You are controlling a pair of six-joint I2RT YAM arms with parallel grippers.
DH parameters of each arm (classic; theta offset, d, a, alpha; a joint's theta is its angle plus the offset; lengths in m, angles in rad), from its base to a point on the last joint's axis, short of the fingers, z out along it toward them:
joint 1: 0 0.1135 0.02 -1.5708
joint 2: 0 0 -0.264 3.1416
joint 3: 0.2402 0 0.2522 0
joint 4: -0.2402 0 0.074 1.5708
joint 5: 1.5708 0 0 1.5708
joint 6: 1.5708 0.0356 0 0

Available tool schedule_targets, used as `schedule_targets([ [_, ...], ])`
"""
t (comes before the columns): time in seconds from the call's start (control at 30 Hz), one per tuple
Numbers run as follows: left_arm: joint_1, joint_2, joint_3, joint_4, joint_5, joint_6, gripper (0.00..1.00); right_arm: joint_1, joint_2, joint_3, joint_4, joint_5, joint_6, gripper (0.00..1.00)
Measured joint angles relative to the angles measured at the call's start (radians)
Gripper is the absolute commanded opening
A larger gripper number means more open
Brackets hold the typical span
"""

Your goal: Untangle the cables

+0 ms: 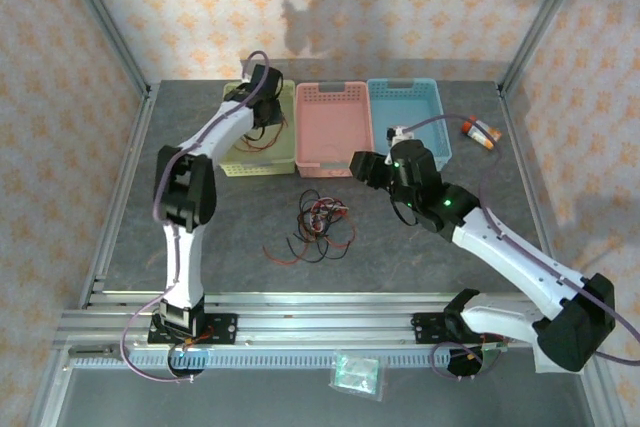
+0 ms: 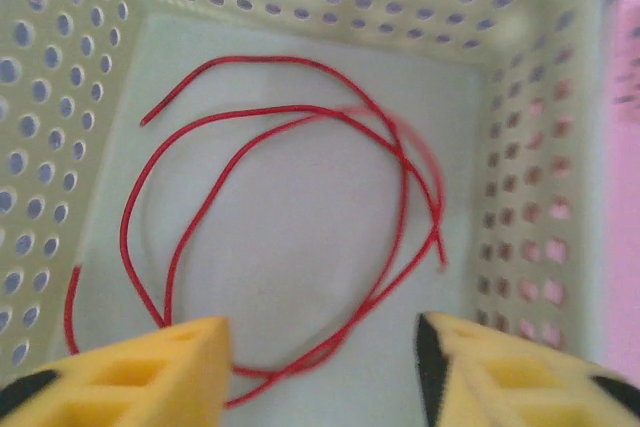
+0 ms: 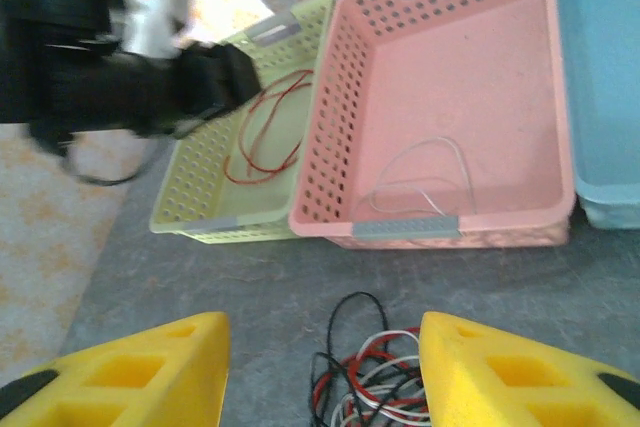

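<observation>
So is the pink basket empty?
No, a white cable lies curled on the floor of the pink basket.

The left claw [image 2: 322,352] and right claw [image 3: 322,352] both stand parted, arms reaching forward.

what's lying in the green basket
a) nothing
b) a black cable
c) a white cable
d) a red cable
d: a red cable lies in loose loops on the floor of the green basket.
</observation>
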Motion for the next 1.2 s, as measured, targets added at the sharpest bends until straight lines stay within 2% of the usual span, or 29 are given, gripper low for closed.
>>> schedule_targets([
  [0.07,0.000,-0.117,-0.097,0.044,0.027,0.000,0.69,0.000,0.012,0.000,-0.012,0.010,0.003,0.51],
  [0.23,0.000,-0.371,-0.296,0.165,0.118,0.000,0.69,0.006,0.053,0.000,-0.049,0.017,0.007,0.49],
  [0.43,-0.018,-0.618,-0.644,0.281,0.229,0.000,0.70,0.070,0.133,0.000,-0.129,0.044,0.031,0.47],
  [0.7,-0.192,-0.879,-0.964,0.323,0.249,-0.012,0.70,0.158,0.196,0.000,-0.179,0.046,0.125,0.45],
  [0.83,-0.267,-0.960,-1.086,0.390,0.267,-0.048,0.68,0.187,0.210,0.000,-0.180,0.045,0.212,0.42],
  [0.97,-0.345,-0.976,-1.168,0.440,0.291,-0.076,0.64,0.203,0.212,-0.016,-0.154,0.040,0.311,0.41],
  [1.2,-0.406,-0.997,-1.287,0.544,0.338,-0.138,0.64,0.227,0.313,-0.011,-0.129,0.035,0.393,0.39],
])
